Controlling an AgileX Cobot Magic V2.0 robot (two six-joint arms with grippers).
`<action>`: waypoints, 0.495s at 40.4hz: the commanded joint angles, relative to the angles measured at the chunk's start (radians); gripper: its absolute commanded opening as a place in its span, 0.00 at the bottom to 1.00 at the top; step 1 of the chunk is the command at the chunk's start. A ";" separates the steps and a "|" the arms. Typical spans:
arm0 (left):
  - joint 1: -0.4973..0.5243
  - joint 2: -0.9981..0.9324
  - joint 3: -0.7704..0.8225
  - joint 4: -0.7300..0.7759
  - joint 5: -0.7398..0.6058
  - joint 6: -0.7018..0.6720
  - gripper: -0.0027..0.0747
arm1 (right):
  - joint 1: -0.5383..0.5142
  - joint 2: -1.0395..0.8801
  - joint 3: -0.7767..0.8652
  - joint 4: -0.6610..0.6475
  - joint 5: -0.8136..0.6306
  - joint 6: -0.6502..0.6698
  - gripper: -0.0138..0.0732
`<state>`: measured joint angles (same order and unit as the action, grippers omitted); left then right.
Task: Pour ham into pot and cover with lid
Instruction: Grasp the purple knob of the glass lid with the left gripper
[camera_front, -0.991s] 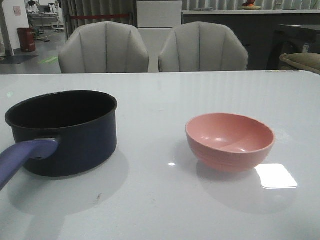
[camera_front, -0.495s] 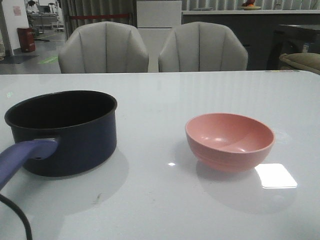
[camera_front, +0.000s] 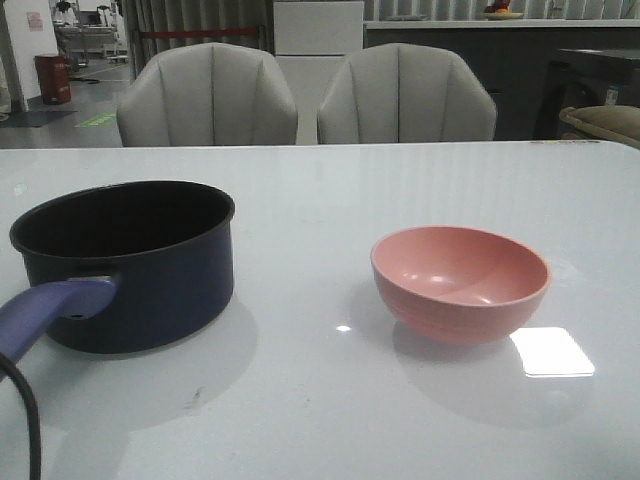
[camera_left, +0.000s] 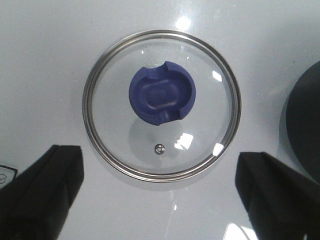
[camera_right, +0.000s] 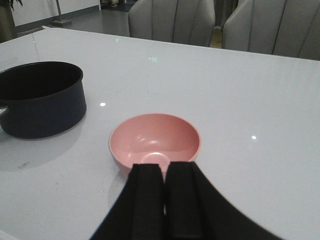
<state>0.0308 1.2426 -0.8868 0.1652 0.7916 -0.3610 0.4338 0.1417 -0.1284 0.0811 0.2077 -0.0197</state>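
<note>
The dark navy pot (camera_front: 125, 265) stands at the left of the table, its blue-purple handle (camera_front: 45, 310) pointing toward me. Its inside is black and no ham shows in it. The pink bowl (camera_front: 460, 280) at the right looks empty; the ham is out of view. The glass lid (camera_left: 161, 104) with its blue knob (camera_left: 161, 94) lies flat on the table, seen only in the left wrist view. My left gripper (camera_left: 160, 195) hangs above it, open wide and empty. My right gripper (camera_right: 165, 167) is nearly shut, most likely on something, just short of the bowl (camera_right: 155, 135).
The pot's rim (camera_left: 305, 130) shows beside the lid. The pot (camera_right: 40, 97) also shows in the right wrist view. A black cable (camera_front: 25, 420) loops in at the front left corner. Two grey chairs (camera_front: 207, 95) stand behind the white table (camera_front: 330, 400).
A black cable has come into the front view's lower left corner and risen toward the pot handle. The pot and the bowl have not moved.
</note>
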 joint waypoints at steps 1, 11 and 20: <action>0.022 0.064 -0.097 -0.078 0.003 0.046 0.89 | 0.001 0.008 -0.030 -0.004 -0.084 -0.007 0.33; 0.084 0.235 -0.229 -0.180 0.092 0.117 0.89 | 0.001 0.008 -0.030 -0.004 -0.084 -0.007 0.33; 0.113 0.340 -0.311 -0.183 0.145 0.142 0.89 | 0.001 0.008 -0.030 -0.004 -0.084 -0.007 0.33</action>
<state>0.1389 1.5898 -1.1442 -0.0054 0.9390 -0.2272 0.4338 0.1417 -0.1284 0.0811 0.2077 -0.0197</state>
